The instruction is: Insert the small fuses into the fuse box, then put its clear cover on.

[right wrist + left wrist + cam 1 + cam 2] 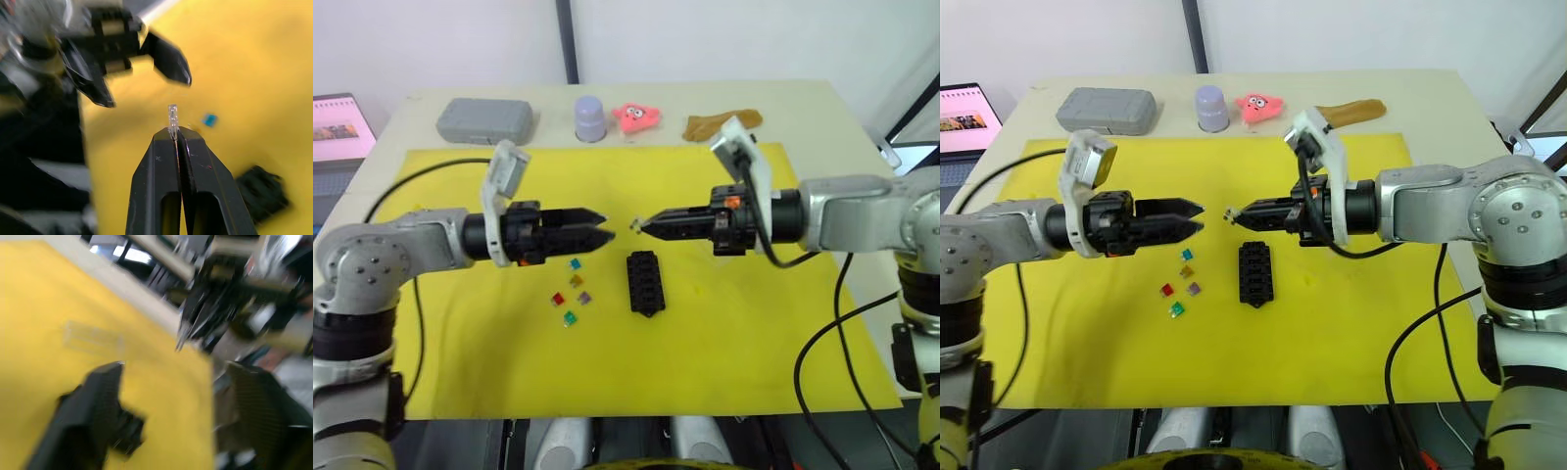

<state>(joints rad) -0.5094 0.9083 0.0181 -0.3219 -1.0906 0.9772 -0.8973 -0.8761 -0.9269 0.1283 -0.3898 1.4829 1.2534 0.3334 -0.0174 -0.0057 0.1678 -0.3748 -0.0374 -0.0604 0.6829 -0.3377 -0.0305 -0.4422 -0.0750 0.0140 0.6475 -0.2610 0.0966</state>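
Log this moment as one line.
right gripper: shut on grey fuse, above mat | left gripper: open, facing it | five fuses beside fuse box

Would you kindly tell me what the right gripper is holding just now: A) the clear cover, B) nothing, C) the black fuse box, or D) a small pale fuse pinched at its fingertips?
D: the right gripper is shut on a small pale fuse that sticks out past its tips, while the fuse box lies on the yellow mat below.

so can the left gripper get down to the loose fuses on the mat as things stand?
Probably yes. The left gripper hangs open well above the loose fuses, with nothing between them. The right gripper, shut on a grey fuse, and the fuse box sit off to the side.
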